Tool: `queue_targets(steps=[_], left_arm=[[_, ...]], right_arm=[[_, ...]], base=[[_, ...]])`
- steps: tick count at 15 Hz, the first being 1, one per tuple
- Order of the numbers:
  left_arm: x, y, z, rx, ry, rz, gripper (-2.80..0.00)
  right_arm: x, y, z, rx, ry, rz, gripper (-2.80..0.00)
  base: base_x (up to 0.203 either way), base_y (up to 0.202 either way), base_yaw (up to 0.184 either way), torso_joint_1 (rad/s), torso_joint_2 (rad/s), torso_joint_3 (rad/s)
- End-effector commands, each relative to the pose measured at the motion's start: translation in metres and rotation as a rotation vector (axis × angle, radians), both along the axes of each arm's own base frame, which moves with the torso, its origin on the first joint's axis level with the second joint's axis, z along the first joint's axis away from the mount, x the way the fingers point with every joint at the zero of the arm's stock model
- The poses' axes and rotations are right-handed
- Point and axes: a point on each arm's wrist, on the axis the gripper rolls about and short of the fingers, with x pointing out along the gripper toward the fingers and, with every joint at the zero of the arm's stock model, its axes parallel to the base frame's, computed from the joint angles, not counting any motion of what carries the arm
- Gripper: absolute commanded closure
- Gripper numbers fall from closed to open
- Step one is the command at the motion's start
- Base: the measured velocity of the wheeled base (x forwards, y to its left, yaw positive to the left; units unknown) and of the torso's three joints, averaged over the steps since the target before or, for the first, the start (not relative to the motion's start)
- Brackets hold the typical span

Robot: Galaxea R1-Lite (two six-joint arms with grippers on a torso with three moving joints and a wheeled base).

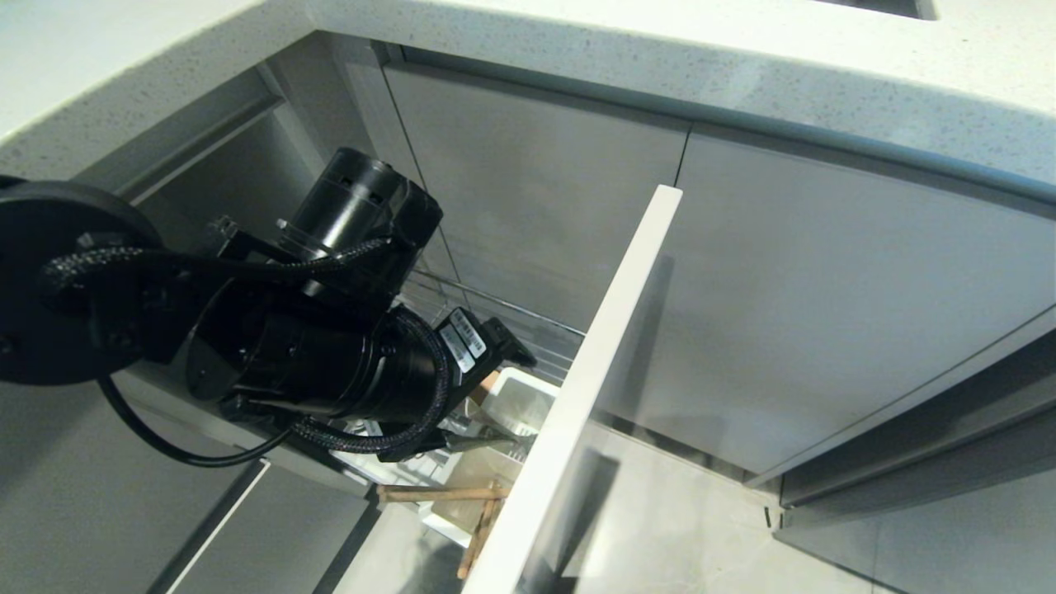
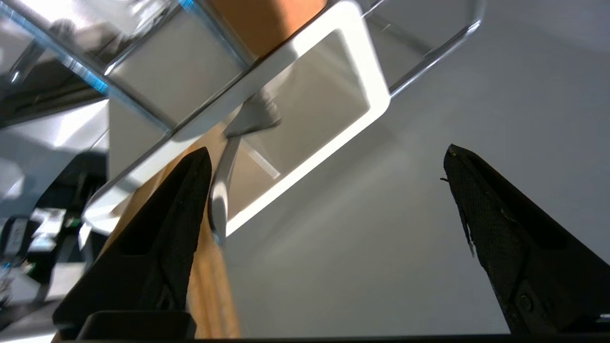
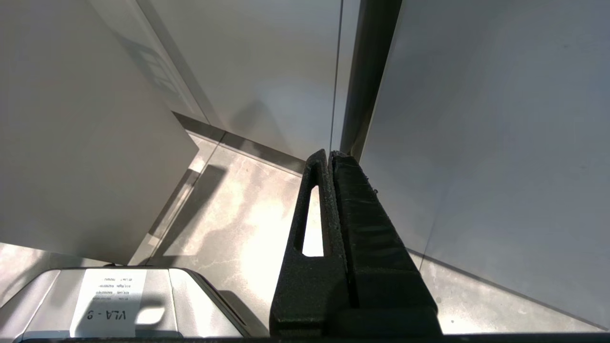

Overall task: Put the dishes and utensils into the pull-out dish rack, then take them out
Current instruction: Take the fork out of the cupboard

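- Spoon [image 2: 224, 181]: grey metal, standing tilted in the white cutlery caddy [image 2: 376, 90], handle end just beside one finger of the left gripper; no contact can be told.
- Pull-out dish rack [image 1: 528, 338]: drawn out from the cabinet, chrome wires, pale front panel [image 1: 594, 371] edge-on.
- Left gripper [image 2: 329, 190]: fingers spread wide, nothing between them, poised over the caddy; the arm reaches down into the rack.
- Right gripper [image 3: 331, 157]: fingers pressed together, empty, hanging near the cabinet doors [image 3: 476, 143] above the floor [image 3: 238, 219].

Matte black left arm [image 1: 330, 363], braided cables, white barcode labels, textured tapered fingers [image 2: 162, 238].
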Motion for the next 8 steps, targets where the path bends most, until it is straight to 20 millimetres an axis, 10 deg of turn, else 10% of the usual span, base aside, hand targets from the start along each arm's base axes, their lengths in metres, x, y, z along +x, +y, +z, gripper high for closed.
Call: queue_targets(steps=[1, 8], left_arm=[[-0.0003, -0.0006, 0.0003, -0.005, 0.006, 0.003, -2.8], [0.0014, -0.0016, -0.0016, 0.0, 0.009, 0.006, -2.8]], right_arm=[[0.0002, 0.0, -0.0004, 0.0, 0.002, 0.001, 0.0], [0.0002, 0.0, -0.0004, 0.0, 0.002, 0.001, 0.0]], base=[[0.0, 0.0, 0.0, 0.0, 0.0, 0.0], [0.0, 0.0, 0.0, 0.0, 0.0, 0.0]])
